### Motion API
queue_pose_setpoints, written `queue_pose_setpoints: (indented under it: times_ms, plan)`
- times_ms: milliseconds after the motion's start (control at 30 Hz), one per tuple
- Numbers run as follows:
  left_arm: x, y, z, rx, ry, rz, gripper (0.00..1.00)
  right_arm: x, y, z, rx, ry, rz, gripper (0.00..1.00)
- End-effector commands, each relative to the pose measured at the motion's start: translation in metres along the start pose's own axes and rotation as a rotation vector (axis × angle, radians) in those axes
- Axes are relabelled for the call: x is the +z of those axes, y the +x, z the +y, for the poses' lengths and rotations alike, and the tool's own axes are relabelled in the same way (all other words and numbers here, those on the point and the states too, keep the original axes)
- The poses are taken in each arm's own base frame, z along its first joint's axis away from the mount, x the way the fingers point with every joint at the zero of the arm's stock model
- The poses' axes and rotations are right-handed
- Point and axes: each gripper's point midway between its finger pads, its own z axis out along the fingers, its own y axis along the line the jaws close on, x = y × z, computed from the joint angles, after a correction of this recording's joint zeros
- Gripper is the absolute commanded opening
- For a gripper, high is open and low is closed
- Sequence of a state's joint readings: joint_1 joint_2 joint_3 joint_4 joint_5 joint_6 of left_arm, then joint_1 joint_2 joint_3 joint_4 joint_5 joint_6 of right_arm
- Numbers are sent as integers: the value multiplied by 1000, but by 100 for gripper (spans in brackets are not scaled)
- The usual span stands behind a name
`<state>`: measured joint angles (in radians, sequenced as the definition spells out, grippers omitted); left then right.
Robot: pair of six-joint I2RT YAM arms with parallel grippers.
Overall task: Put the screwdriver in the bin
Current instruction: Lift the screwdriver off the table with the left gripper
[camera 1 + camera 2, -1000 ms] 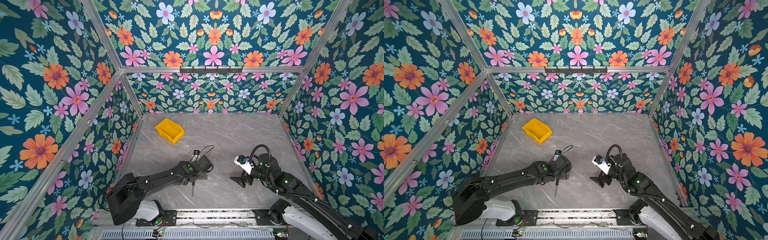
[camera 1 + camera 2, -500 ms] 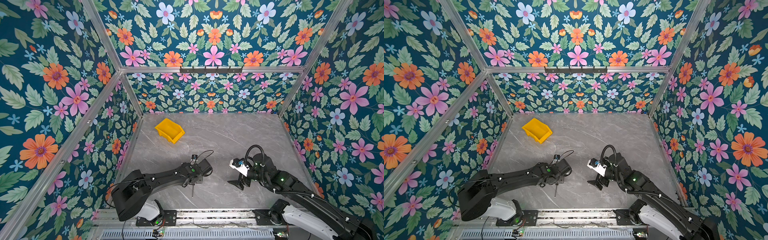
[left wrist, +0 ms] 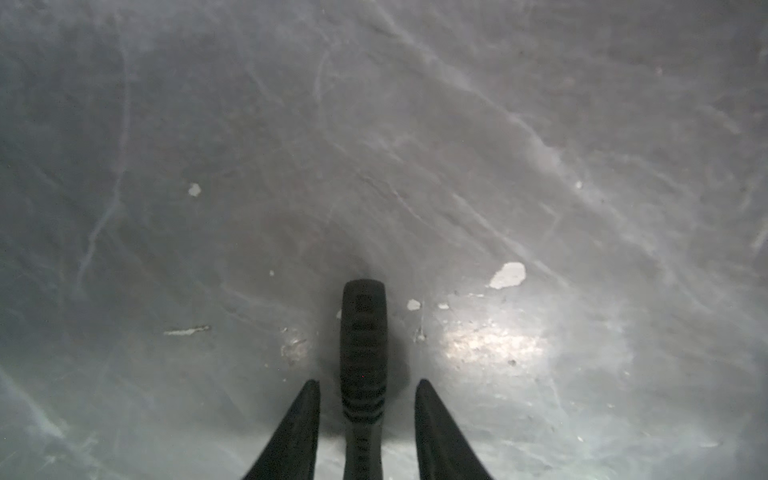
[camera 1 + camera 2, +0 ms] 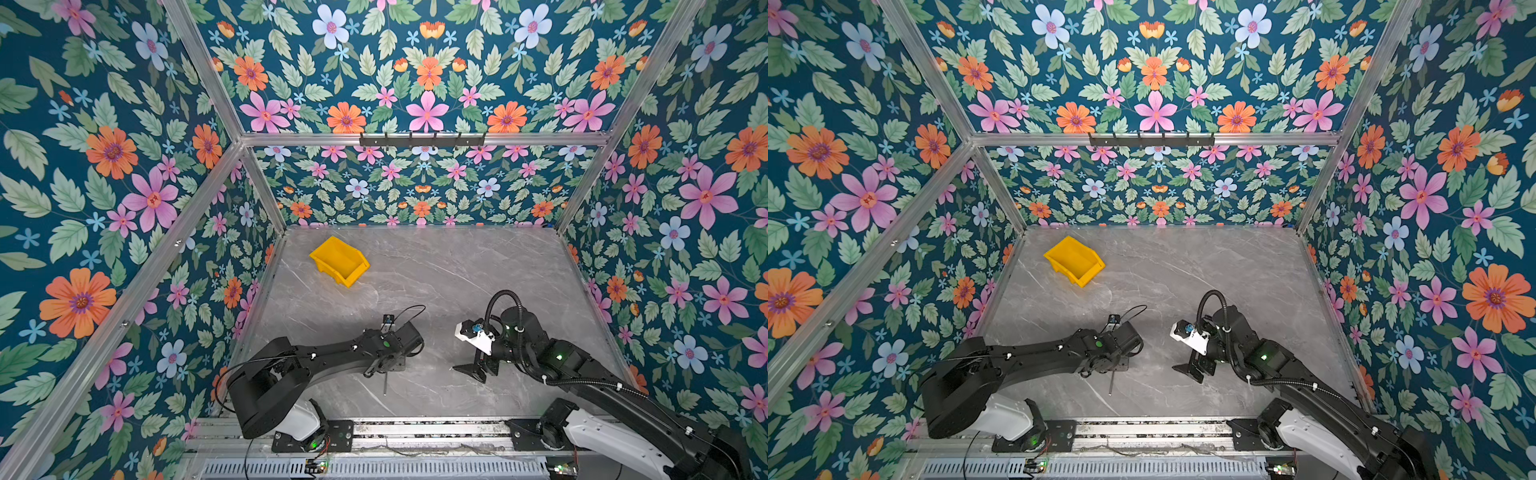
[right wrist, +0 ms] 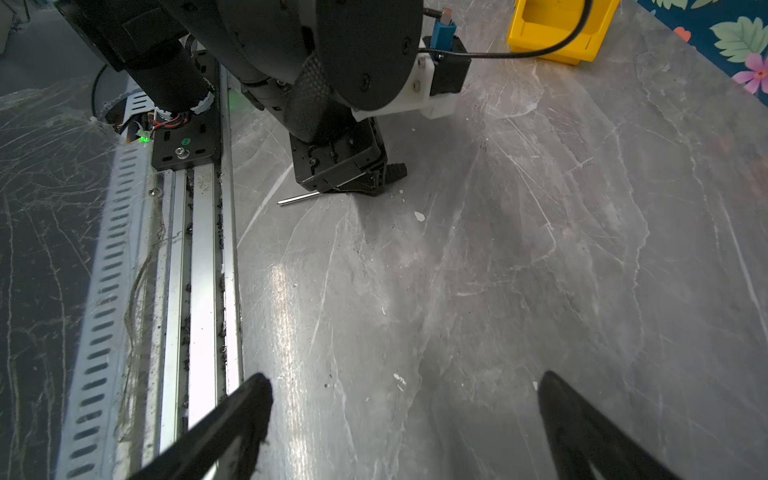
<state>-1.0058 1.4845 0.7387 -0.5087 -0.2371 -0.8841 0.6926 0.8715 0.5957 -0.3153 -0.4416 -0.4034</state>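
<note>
Jaws on your left gripper (image 3: pixel 366 382) stand released either side of the screwdriver (image 3: pixel 363 345), with a sliver of desk (image 3: pixel 415 166) showing on each flank of the black ribbed handle. Nothing is clamped yet. Your right gripper (image 5: pixel 404 377) hangs spread wide and empty over bare desk, lower right in both top views.

The screwdriver lies flat on the desk, lower middle of both top views. Only its silver shaft shows there, poking out from under the wrist toward the rail (image 4: pixel 415 428) at the bottom of the frame.

Watch the pinch. That handle is round and ribbed, so I'd expect it to roll or squirt out if one finger meets it first. The fingertips sit very low, and a scrape on the desk could spoil the grip. The long shaft sticks out behind the hold, so it may droop once lifted and catch a wall on the way in.

The bin (image 4: pixel 338 261) sits upper left on the desk, well apart from the tool, open top up and nothing in it. It looks like light plastic, so a clipped rim could shove it toward the floral walls (image 4: pixel 249 216) close behind.

Open desk lies between tool and bin. The right arm stands well clear. Mind the camera cable (image 4: pixel 409 309) looping above your left wrist.
</note>
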Motion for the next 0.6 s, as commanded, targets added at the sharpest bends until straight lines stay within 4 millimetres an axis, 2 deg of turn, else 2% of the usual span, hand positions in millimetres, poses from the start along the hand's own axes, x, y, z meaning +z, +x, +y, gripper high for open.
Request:
queue_pose_setpoints:
  times_ms: [0,433,567]
  plan:
    - [2,1,0,-5,-3,9,39,0,-7,2,-39,-15,-23,99]
    - [7,6,8,-3,-31,9,23,4,-13,-5,-53,8,-42,99]
    - [6,3,9,-16,-32,-8,12,3,-14,-6,-55,10,-40,99]
